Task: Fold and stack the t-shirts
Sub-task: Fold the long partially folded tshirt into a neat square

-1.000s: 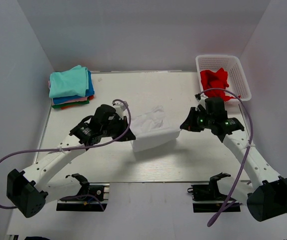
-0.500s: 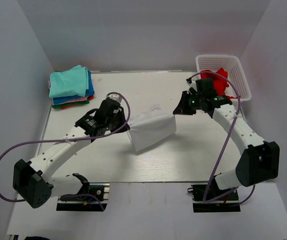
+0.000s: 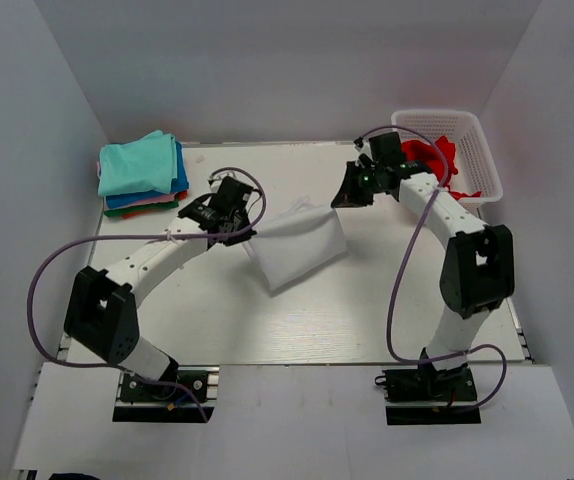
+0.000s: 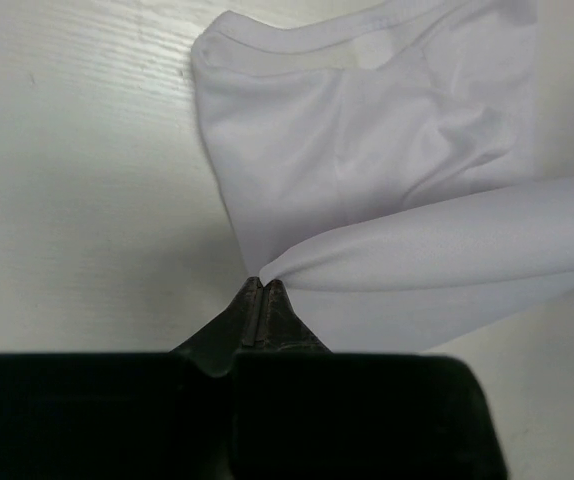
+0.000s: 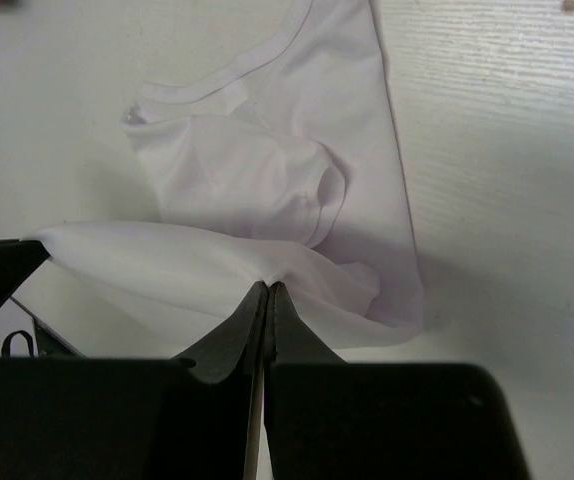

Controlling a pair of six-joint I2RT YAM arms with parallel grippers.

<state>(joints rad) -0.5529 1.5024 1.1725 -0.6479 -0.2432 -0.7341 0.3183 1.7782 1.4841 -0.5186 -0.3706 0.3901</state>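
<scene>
The white t-shirt (image 3: 297, 245) lies partly folded in the middle of the table. My left gripper (image 3: 246, 233) is shut on its left edge, and my right gripper (image 3: 341, 202) is shut on its right far corner. In the left wrist view the shut tips (image 4: 264, 283) pinch a lifted fold short of the shirt's collar end (image 4: 367, 150). In the right wrist view the shut tips (image 5: 269, 286) pinch the cloth (image 5: 267, 180) stretched towards the left. A red t-shirt (image 3: 430, 160) lies in the basket. Folded teal, blue, pink and green t-shirts (image 3: 140, 172) are stacked at the back left.
The white lattice basket (image 3: 479, 150) stands at the back right corner, close behind the right arm. White walls enclose the table on three sides. The table's bare wood (image 3: 307, 320) shows in front of the shirt.
Both grippers have moved away from the arm bases towards the back of the table, carrying the white shirt's held edge over the rest. The shirt now lies flatter and further back.
</scene>
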